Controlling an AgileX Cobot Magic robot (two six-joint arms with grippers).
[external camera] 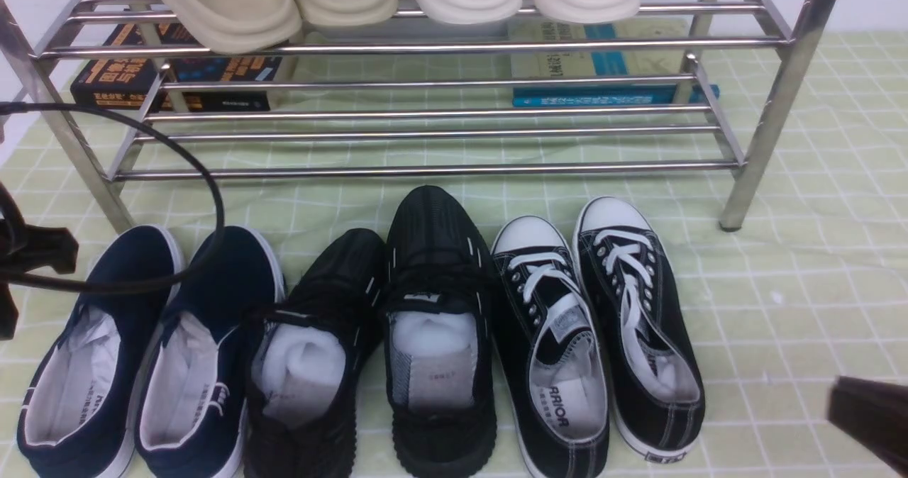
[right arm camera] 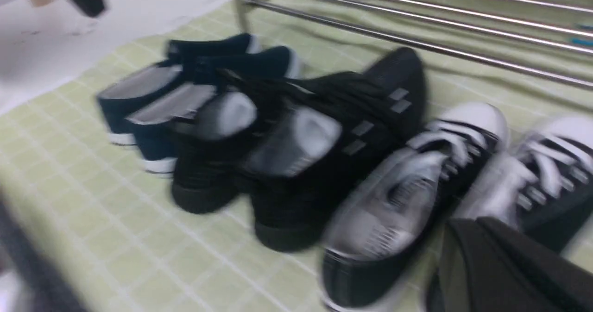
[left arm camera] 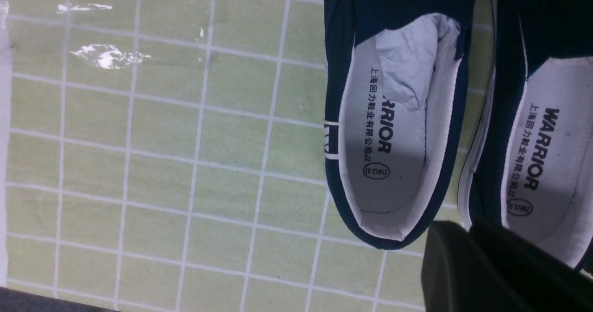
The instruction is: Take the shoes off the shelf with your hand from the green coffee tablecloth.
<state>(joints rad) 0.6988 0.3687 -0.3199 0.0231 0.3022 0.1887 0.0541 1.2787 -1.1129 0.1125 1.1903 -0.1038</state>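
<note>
Between the navy slip-ons (external camera: 221,279) and the white-toed canvas sneakers (external camera: 550,279), the front view shows you the pair of all-black knit sneakers (external camera: 441,279) on the green tablecloth (external camera: 801,279), in front of the steel shoe rack (external camera: 425,173). Both toes point toward the rack, and the two shoes touch near their front halves. If your step is to reach for this pair, come down from above and line each gripper up with its own shoe. A collar edge or the heel would likely give you a firmer bite than the soft knit upper. Mind the white paper stuffing (external camera: 434,332); pinching it alone could pull it out and leave the shoe behind.

Your left wrist view has the slip-ons beneath it, so that arm would need to travel inward. The left gripper (left arm camera: 447,231) carries nothing that you can see, and its fingers are nearly closed.

Through the right wrist view, blurred, you see the black pair beyond the canvas sneakers. The right gripper (right arm camera: 463,228) has its fingers together with nothing in them. Open it before you descend, clear the canvas shoes' laces (right arm camera: 451,143), and lift gently so the neighbours aren't dragged along.
</note>
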